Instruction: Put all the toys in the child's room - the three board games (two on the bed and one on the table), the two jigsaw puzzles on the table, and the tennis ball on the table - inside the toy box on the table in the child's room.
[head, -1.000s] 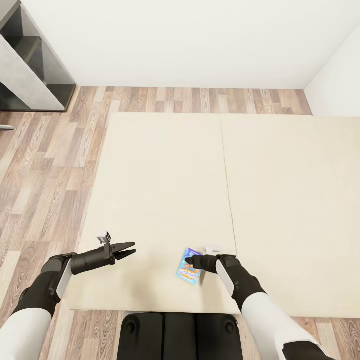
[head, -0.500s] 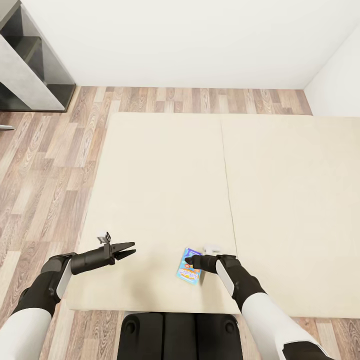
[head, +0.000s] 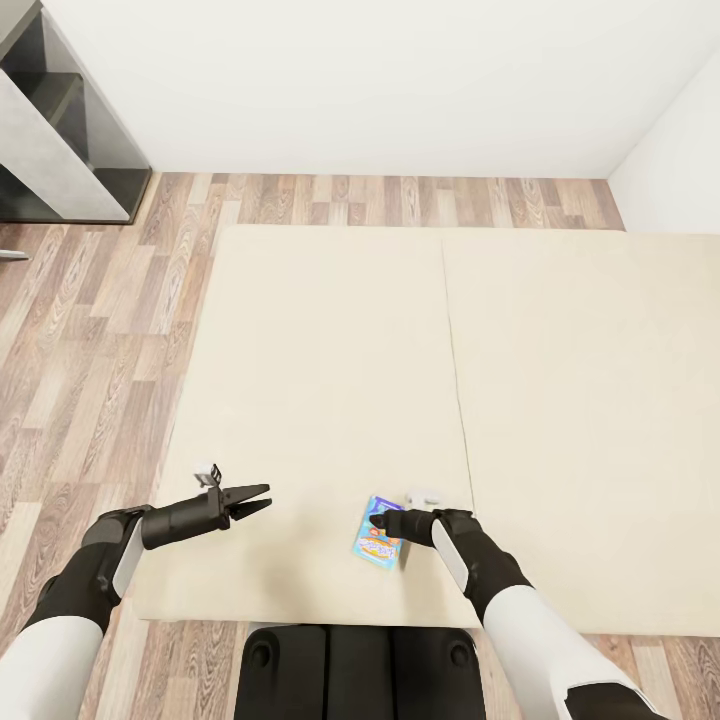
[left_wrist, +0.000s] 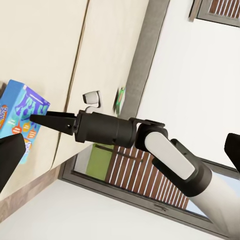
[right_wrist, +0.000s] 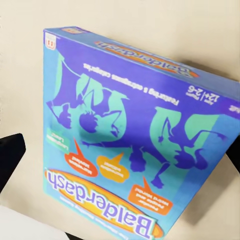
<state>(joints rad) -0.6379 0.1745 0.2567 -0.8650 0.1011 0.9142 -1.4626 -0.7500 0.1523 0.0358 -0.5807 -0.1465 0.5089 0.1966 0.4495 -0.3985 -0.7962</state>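
The blue board game (head: 378, 540) lies flat on the bed (head: 330, 380), close to its near edge and just left of the seam between the two beige pads. Your right end effector (head: 378, 521) sits over the box's top — its fingers are apart. Your left end effector (head: 262, 498) hovers over the bed's near left corner, well apart from the box, fingers spread and holding nothing.
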